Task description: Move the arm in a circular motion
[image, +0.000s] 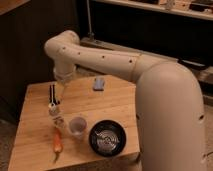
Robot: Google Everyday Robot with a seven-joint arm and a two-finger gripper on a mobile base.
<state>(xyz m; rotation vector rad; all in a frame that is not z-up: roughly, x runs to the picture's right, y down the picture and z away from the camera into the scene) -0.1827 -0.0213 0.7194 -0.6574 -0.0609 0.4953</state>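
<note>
The arm (100, 57) reaches in from the right over the wooden table (30, 132), bends at its upper left joint and points down. Its pale gripper (62, 91) hangs above the table's back left part, near a black-and-white utensil (51, 95). Whether the gripper is spread or closed cannot be told, and no grasped object is visible. A carrot (57, 142), a clear cup (77, 126) and a black bowl (106, 137) lie nearer the front edge.

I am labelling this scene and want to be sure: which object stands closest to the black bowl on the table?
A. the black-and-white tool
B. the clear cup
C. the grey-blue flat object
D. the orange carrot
B: the clear cup stands just left of the black bowl. The other things lie farther off, and the gripper hangs over the left part of the table.
</note>
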